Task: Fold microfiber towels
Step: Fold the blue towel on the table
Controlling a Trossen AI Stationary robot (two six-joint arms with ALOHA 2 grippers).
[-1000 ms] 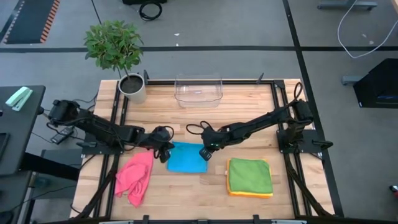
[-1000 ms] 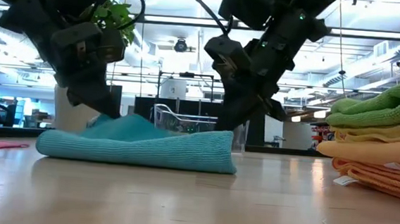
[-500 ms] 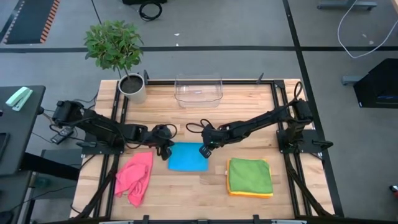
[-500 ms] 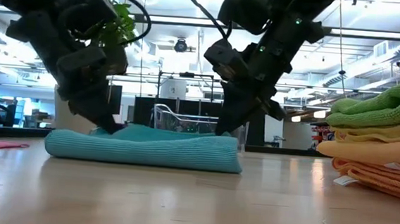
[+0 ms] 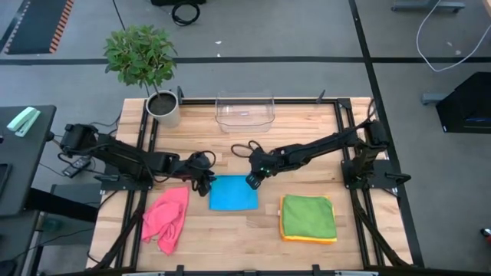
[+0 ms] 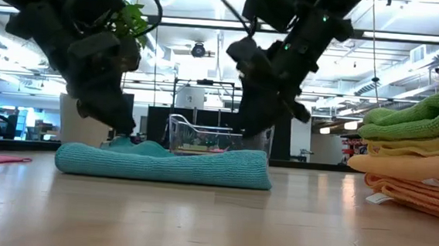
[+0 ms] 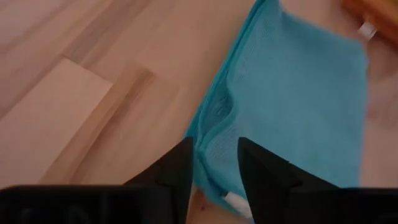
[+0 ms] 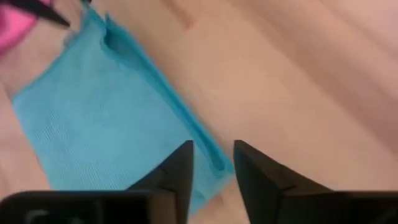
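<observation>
While both arms' fingers (image 7: 180, 165) hang parted over blue towel (image 5: 233, 193), wood table (image 5: 307, 130) w/ clear bin (image 5: 245, 111)

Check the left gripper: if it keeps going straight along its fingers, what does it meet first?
Most likely the blue towel. The left gripper hangs just over that towel's far left corner, fingers apart, with the cloth directly ahead between them. Depth is unclear, so it may graze the wooden table beside the edge.

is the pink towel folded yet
No, the pink towel lies crumpled at the table's left, beside the folded blue towel.
</observation>
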